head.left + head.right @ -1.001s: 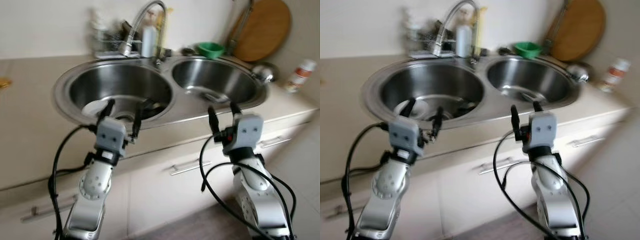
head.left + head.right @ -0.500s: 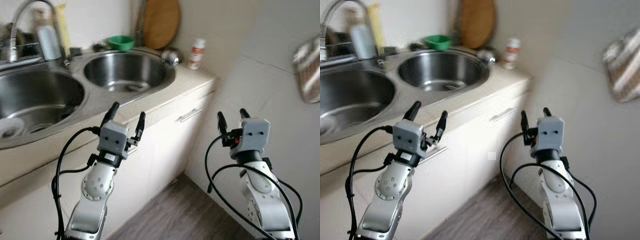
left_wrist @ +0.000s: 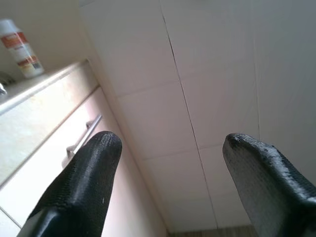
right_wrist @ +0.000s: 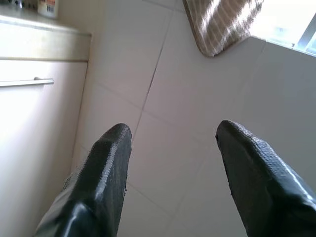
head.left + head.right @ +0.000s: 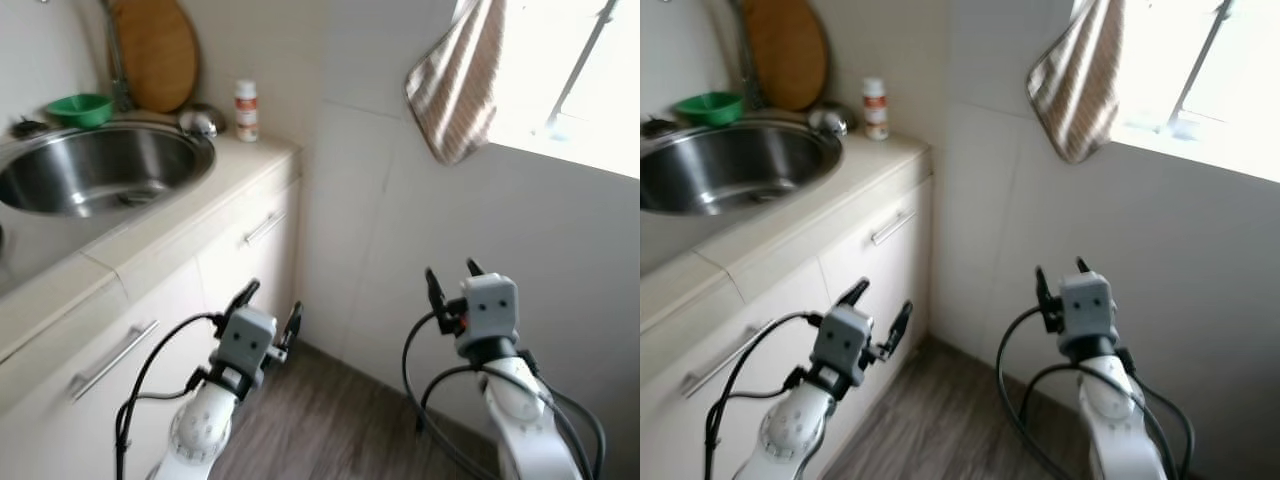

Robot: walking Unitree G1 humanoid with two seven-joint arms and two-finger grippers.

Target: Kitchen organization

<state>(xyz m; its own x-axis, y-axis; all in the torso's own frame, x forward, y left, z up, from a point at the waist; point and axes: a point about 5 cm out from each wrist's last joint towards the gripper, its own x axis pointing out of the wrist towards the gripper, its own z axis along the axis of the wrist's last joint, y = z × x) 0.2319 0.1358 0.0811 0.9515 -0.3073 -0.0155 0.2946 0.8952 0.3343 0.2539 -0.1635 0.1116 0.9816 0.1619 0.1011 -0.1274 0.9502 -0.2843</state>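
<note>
Left eye view: sink [image 5: 60, 205] behind both spread, empty grippers.

Head eyes downward — wrist cameras face tiled wall [image 3: 197, 98].

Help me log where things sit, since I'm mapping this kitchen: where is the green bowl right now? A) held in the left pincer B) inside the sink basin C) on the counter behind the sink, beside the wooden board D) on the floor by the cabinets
C: the green bowl sits on the counter behind the sink, next to the wooden board leaning on the wall.
</note>
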